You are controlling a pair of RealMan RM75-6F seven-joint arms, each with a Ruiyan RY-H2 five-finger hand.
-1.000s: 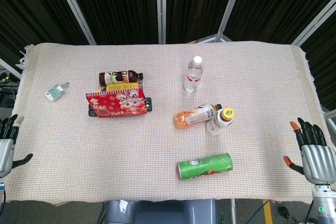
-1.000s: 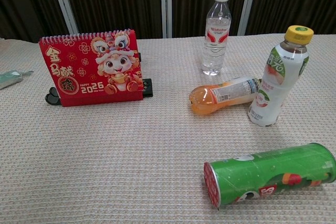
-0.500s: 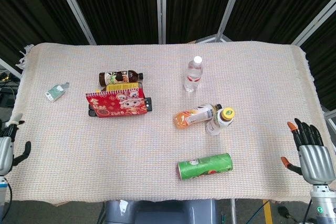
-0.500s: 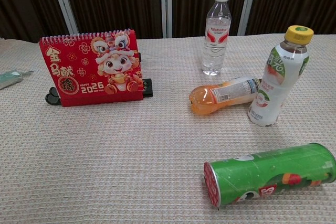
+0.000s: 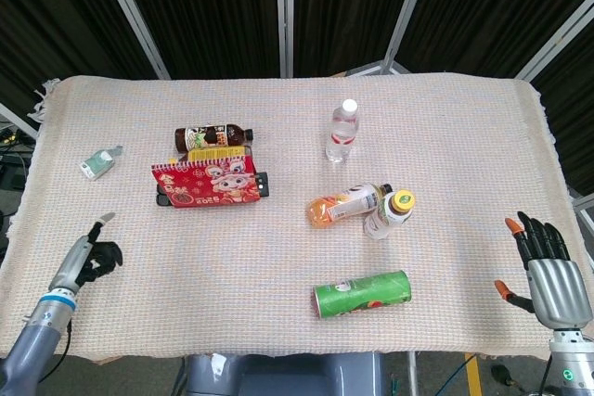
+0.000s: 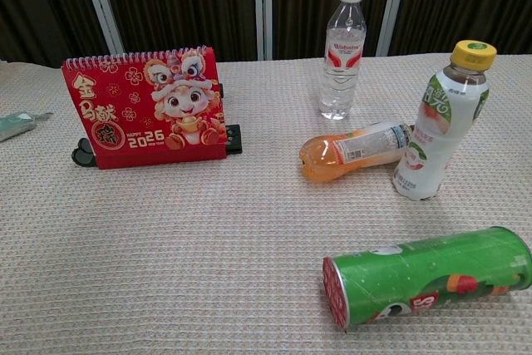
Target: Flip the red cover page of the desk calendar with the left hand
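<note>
The red desk calendar with a cartoon lion-dance figure and spiral binding along its top edge (image 5: 205,184) stands upright on the woven beige tabletop (image 5: 232,257), left of centre, its red cover page (image 6: 145,110) facing the robot and not yet turned. Just behind it lie a dark-capped brown bottle (image 5: 212,136) and a yellow box (image 5: 218,153), and something black pokes out at each side of its base.

The left hand (image 5: 90,257) is over the near-left part of the cloth, well apart from the calendar; one of its fingers points forward while the others look curled in, and it holds nothing. The right hand (image 5: 548,266) hovers at the near-right edge with its fingers spread and empty.

This looks like the approach step, with the flip itself not begun. The next move would call for carrying the left hand forward and to the right until its fingers reach the cover's lower edge, then lifting that edge up and over the spiral binding, without toppling the stand or knocking the bottle behind.
</note>
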